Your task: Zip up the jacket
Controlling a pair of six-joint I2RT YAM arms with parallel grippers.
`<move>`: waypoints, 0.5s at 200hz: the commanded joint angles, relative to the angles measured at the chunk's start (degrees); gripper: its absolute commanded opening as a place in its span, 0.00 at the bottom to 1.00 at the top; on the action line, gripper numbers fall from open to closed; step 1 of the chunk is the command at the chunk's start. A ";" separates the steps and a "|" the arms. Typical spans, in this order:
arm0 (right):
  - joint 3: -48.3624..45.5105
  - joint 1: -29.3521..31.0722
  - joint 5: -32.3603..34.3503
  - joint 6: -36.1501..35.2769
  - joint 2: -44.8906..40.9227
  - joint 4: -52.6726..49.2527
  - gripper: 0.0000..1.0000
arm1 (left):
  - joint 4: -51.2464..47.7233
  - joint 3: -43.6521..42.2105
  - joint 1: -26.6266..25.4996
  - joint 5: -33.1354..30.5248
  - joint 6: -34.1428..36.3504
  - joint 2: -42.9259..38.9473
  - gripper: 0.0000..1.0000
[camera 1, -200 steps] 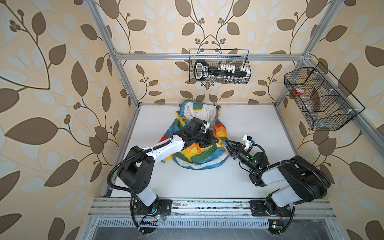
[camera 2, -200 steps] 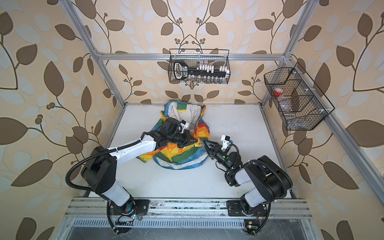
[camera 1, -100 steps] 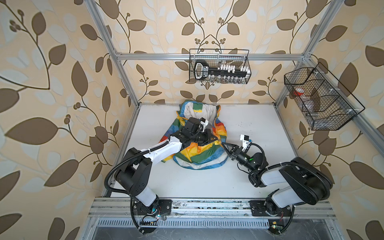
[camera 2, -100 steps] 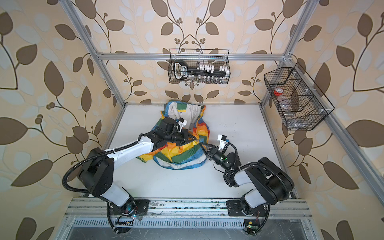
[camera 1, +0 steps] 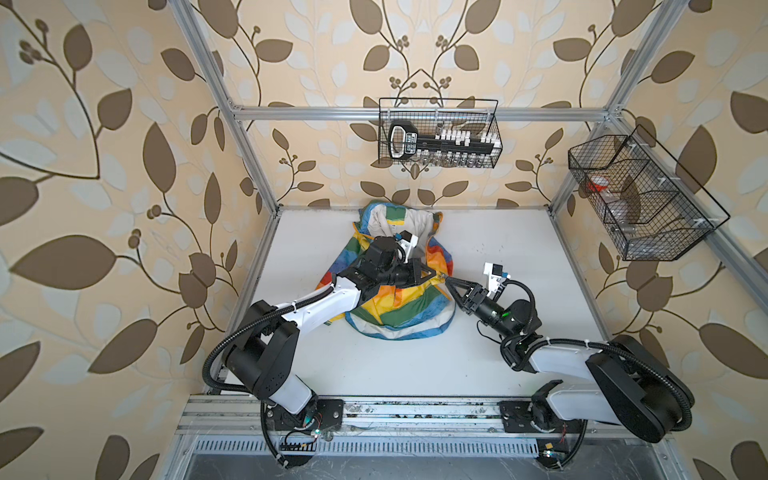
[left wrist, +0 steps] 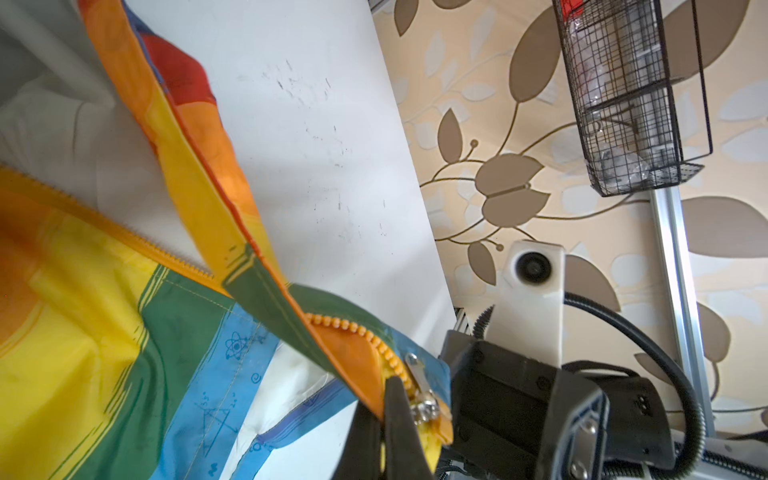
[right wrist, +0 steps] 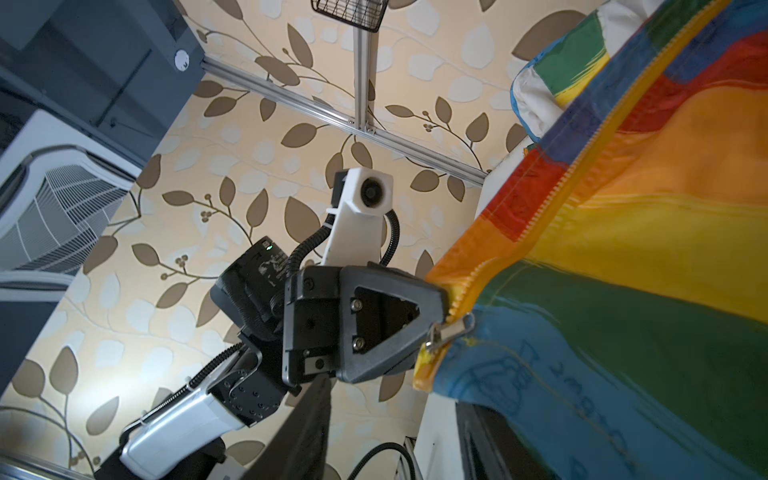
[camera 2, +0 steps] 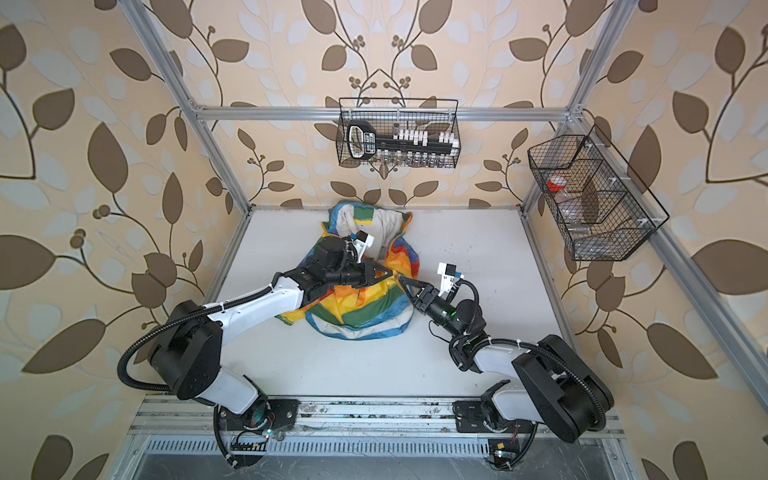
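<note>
The jacket [camera 1: 399,307] lies crumpled on the white tabletop [camera 1: 519,249] in front of the back-wall basket [camera 1: 438,139]. Its hood end is nearest that basket and its hem end farthest from it. In the left wrist view the zipper slider [left wrist: 424,405] sits right at the hem end, its metal pull tab [left wrist: 415,370] lying flat against the tape. Above it the orange-yellow teeth [left wrist: 353,328] part at once into two open runs, so nearly the whole closing is still to do. The left gripper [camera 1: 432,272] is at that hem end, its fingers [left wrist: 399,428] pressed tight together on the orange tape just beside the slider, lifting the corner off the tabletop. The right gripper [camera 1: 451,282] has its tip close against the same corner. In its own wrist view its fingers [right wrist: 307,424] stand partway apart with nothing clamped between them that I can see. The cloth looks thin, light and crinkly, likely to bunch or slide rather than resist, so a pull on the slider alone would probably drag the whole garment toward the basket. The hem tape below the slider therefore seems the right anchor. The small pull tab is the place for the free fingers, taken square and fully, since smooth metal that size could easily slip out. Whether both tapes are properly seated in the slider I cannot tell.
</note>
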 commanded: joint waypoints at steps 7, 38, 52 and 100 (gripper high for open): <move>2.95 -0.75 -2.46 9.65 7.08 8.63 0.55 | 3.17 3.43 0.11 2.37 3.66 -3.03 0.00; 4.22 -0.28 -1.75 16.36 15.71 17.33 0.57 | 2.50 3.83 0.15 3.93 3.52 -2.19 0.00; 4.30 0.68 -0.64 14.99 15.48 17.22 0.57 | 2.27 3.59 0.09 4.36 3.51 -2.02 0.00; 4.28 0.78 0.76 14.90 14.49 17.15 0.62 | 0.05 2.59 0.18 5.50 4.62 -2.83 0.00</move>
